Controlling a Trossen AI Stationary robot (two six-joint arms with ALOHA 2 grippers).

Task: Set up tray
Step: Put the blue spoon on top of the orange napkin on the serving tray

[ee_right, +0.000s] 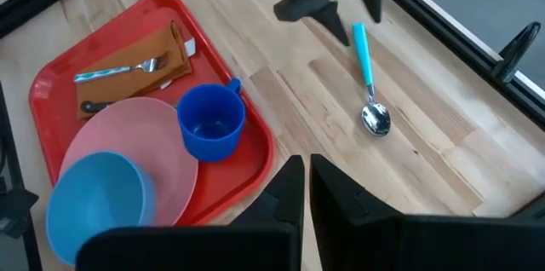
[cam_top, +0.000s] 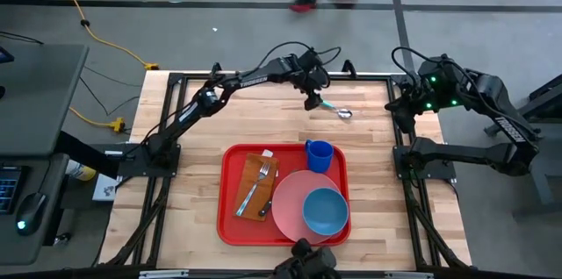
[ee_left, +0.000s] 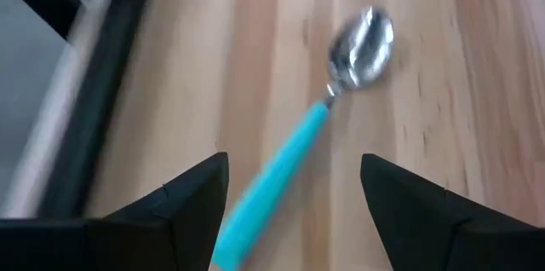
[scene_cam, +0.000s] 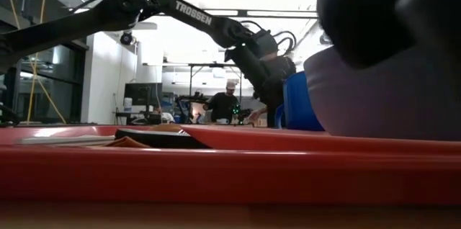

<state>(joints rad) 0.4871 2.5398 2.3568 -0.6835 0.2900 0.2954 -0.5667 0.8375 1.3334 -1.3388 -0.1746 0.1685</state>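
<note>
From above, the red tray (cam_top: 230, 193) sits on the near middle of the wooden counter (cam_top: 369, 139), a big rectangle with rounded corners and a raised rim. On it lie a brown napkin (cam_top: 249, 193) with a fork (cam_top: 255, 188) across it, a pink plate (cam_top: 290, 209) carrying a light blue bowl (cam_top: 325, 211), and a dark blue cup (cam_top: 319, 155) at the tray's far right corner.

The spoon (cam_top: 337, 110), with a teal handle and a shiny bowl, lies on the bare wood beyond the tray, well apart from it. The left gripper (cam_top: 313, 101) hangs at the handle end of the spoon. Only the left wrist view shows how close: the handle (ee_left: 272, 187) runs between the two dark fingers (ee_left: 183, 211), the jaws spread wide with bare gaps on both sides, nothing gripped.

The right wrist view looks across the whole setting, with the tray (ee_right: 51, 83), cup (ee_right: 209, 121) and spoon (ee_right: 371, 83) all in sight, and the right gripper (ee_right: 305, 187) has its jaws pressed together, empty. From above, that arm waits folded at the right edge of the counter.

The low view sees mostly the tray's red rim (scene_cam: 216, 168), the cup (scene_cam: 299, 103) behind it, and a person (scene_cam: 229, 103) standing far back in the room.
</note>
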